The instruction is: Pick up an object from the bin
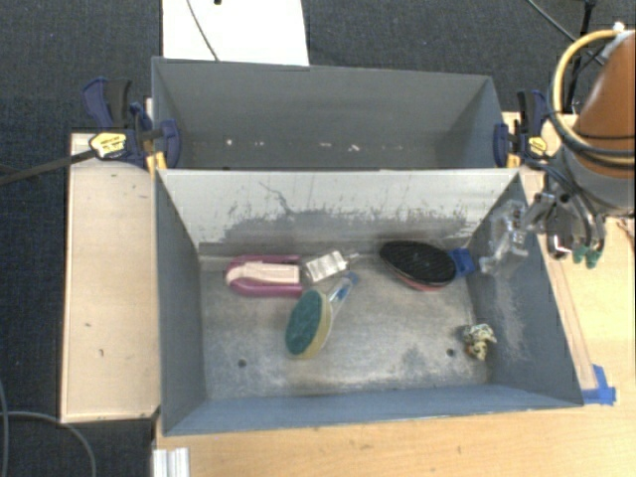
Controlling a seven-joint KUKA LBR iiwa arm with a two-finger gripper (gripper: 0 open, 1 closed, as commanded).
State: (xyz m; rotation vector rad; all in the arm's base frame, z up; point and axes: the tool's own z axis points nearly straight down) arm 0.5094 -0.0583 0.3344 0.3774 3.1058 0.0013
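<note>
My gripper (503, 240) hangs over the bin's right wall near the back right, its two clear plastic fingers apart and nothing between them. Closest to it is a black oval brush (418, 263) with a reddish rim and a blue end piece, lying on the bin floor just to the gripper's left. A small yellowish crumpled thing (480, 341) lies at the front right, below the gripper in the camera view.
Left of centre lie a pink and white brush (262, 275), a small silvery white piece (326, 265) and a round green and yellow scrubber (309, 324) with a blue handle. The arm stands outside the bin at the right.
</note>
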